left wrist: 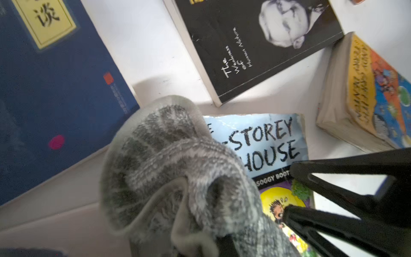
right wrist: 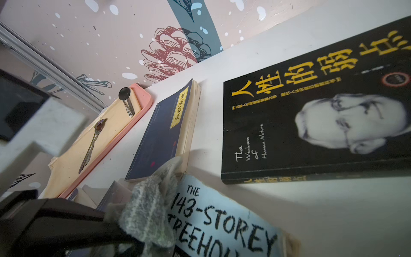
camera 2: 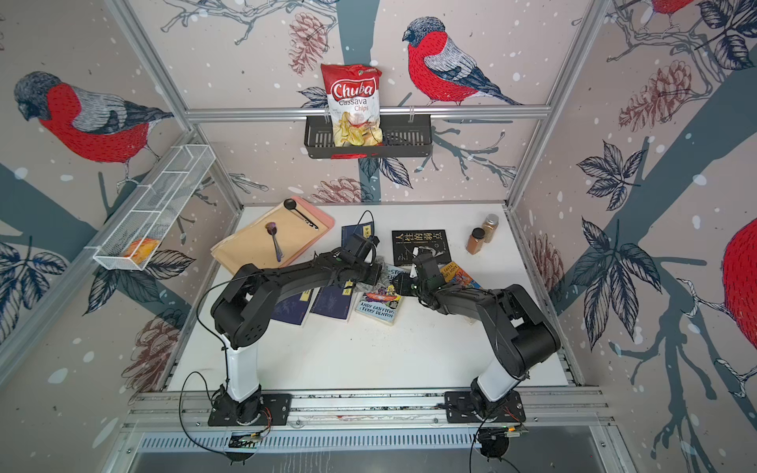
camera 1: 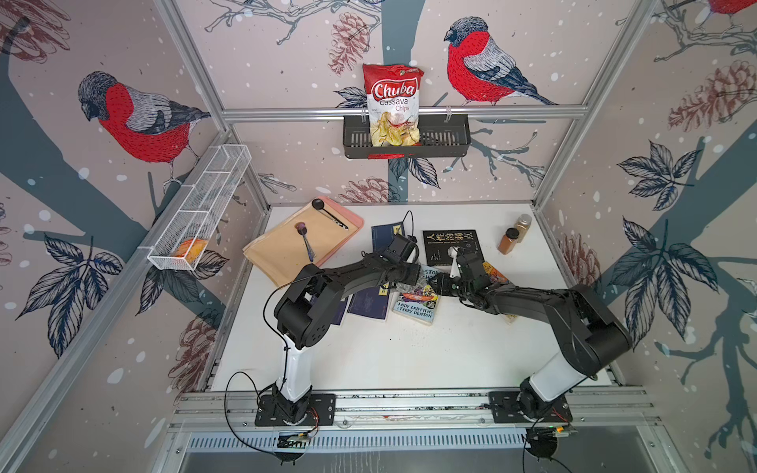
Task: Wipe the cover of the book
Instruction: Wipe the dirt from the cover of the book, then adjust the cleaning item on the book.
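Note:
The book (camera 1: 418, 305) (camera 2: 379, 305) has a light blue cover reading "143-Storey Treehouse" (left wrist: 266, 138) (right wrist: 222, 222) and lies flat mid-table. A grey striped cloth (left wrist: 169, 160) (right wrist: 146, 213) is bunched on the book's top left corner. My left gripper (camera 1: 413, 275) (camera 2: 377, 273) is shut on the cloth, and the cloth hides its fingertips in the left wrist view. My right gripper (camera 1: 439, 283) (left wrist: 288, 192) hovers over the cover from the other side. Its two black fingers stand apart with nothing between them. They are close to the cloth but not touching it.
A black book (camera 1: 448, 245), a dark blue book (camera 1: 387, 237), two more blue books (camera 1: 368, 303) and an orange one (camera 1: 495, 274) ring the target. Two spice jars (camera 1: 508, 239) stand back right. A pink tray (camera 1: 303, 241) with spoons sits back left.

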Motion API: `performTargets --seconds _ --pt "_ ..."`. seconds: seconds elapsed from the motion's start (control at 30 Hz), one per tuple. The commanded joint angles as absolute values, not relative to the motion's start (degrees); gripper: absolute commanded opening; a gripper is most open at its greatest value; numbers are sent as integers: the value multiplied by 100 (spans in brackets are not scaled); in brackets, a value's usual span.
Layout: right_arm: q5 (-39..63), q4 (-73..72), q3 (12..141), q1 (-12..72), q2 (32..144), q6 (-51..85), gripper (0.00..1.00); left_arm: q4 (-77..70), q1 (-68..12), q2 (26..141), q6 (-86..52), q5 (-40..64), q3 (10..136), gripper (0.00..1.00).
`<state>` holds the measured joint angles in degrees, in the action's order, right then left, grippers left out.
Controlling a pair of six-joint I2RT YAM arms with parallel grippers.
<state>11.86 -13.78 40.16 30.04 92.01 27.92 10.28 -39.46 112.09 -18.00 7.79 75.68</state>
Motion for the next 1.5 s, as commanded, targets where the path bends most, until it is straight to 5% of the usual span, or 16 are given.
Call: performTargets --seconds 0.0,0.27,0.33,0.43,0.53,1.0,1.47 --pt "940 -827 3996 3016 8869 2630 51 1111 -4023 11043 -1778 1127 7556 0" --pt "644 -384 3798 3025 7854 2571 56 784 -4323 10981 -2004 1813 7475 5" --pt "600 -311 3749 3024 7704 2519 57 605 -4333 11002 -2070 2033 7390 16" --pt "555 -269 3662 3036 7585 2421 60 449 -4326 10987 -2092 2031 7260 49" --pt "514 -263 3677 3129 7618 2260 61 527 -4248 10911 -2072 1882 7234 58" --pt "-539 -229 4342 4245 7885 1713 73 -196 -3182 9317 -2211 2815 6094 74" --pt "-625 -168 3939 4246 7233 1728 74 -666 -3563 10315 -2392 3415 6289 76"
